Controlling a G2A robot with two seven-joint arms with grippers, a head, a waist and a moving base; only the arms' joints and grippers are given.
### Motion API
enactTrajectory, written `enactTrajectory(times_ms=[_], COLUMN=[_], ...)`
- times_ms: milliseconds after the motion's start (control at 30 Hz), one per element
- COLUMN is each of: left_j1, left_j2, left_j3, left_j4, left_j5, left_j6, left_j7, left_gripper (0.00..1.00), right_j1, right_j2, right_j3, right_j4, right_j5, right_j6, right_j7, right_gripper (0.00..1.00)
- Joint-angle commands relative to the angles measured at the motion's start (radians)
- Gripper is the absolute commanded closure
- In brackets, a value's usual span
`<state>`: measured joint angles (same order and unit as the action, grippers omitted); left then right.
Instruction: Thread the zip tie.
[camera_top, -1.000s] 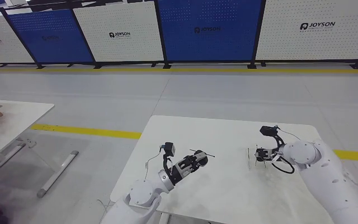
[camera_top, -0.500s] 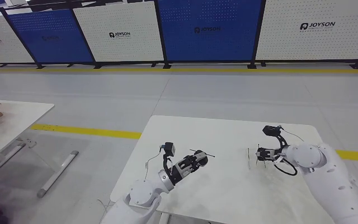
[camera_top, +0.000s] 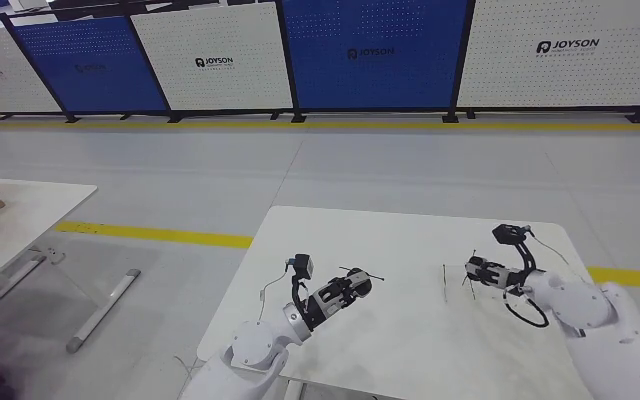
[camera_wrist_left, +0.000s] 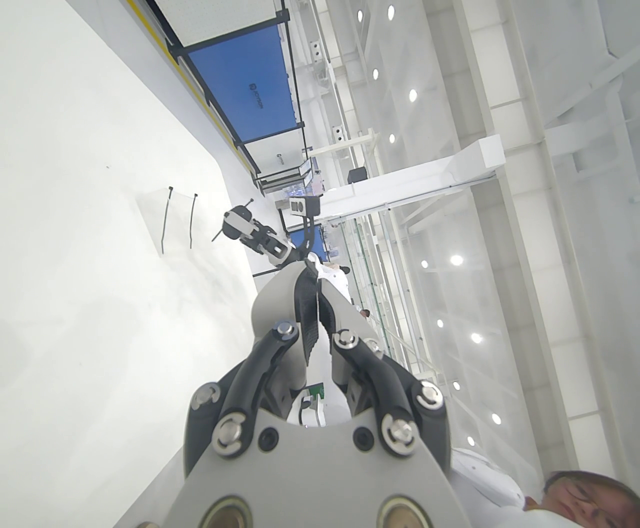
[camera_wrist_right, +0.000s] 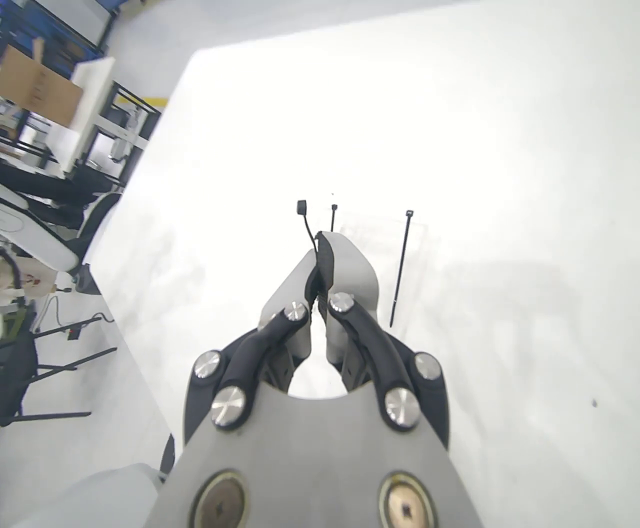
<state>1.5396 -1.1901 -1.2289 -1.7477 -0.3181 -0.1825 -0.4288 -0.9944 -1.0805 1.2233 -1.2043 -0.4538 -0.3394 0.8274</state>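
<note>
Top view: right end effector (camera_top: 472, 271), clamping zip tie (camera_wrist_right: 308, 227), raised; left end effector (camera_top: 360, 283) clamps second tie (camera_top: 373, 274).

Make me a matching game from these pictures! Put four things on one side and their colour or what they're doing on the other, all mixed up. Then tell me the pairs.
Things:
1. right gripper
2. loose zip tie
3. table
4. floor stripe

Matches:
A. yellow
B. shut on a zip tie
C. white
D. lying flat on the table

Pairs: 1-B, 2-D, 3-C, 4-A.
</note>
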Motion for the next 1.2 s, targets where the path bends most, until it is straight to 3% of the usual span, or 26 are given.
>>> enactTrajectory(times_ms=[0, 100, 600, 700, 867, 967, 1067, 1167], left_j1=[0.000, 0.000, 0.000, 0.000, 0.000, 0.000, 0.000, 0.000], left_j2=[0.000, 0.000, 0.000, 0.000, 0.000, 0.000, 0.000, 0.000], left_j3=[0.000, 0.000, 0.000, 0.000, 0.000, 0.000, 0.000, 0.000], left_j4=[0.000, 0.000, 0.000, 0.000, 0.000, 0.000, 0.000, 0.000], left_j5=[0.000, 0.000, 0.000, 0.000, 0.000, 0.000, 0.000, 0.000], left_j6=[0.000, 0.000, 0.000, 0.000, 0.000, 0.000, 0.000, 0.000], left_j7=[0.000, 0.000, 0.000, 0.000, 0.000, 0.000, 0.000, 0.000], left_gripper=[1.00, 1.00, 1.00, 1.00, 1.00, 1.00, 1.00, 1.00], right_j1=[-0.057, -0.105, -0.105, -0.124, -0.207, -0.283, -0.363, -0.389], right_j2=[0.011, 0.024, 0.024, 0.024, 0.030, 0.036, 0.038, 0.036], right_j3=[0.036, 0.057, 0.057, 0.054, 0.113, 0.147, 0.152, 0.135], right_j4=[-0.068, -0.124, -0.124, -0.148, -0.230, -0.324, -0.412, -0.435], right_j5=[0.005, 0.045, 0.045, -0.008, 0.054, 0.079, 0.056, 0.040], right_j6=[-0.001, -0.001, -0.001, 0.033, 0.004, -0.001, -0.001, 0.002], right_j7=[-0.024, 0.010, 0.010, -0.061, -0.170, -0.228, -0.307, -0.323], right_gripper=[1.00, 1.00, 1.00, 1.00, 1.00, 1.00, 1.00, 1.00])
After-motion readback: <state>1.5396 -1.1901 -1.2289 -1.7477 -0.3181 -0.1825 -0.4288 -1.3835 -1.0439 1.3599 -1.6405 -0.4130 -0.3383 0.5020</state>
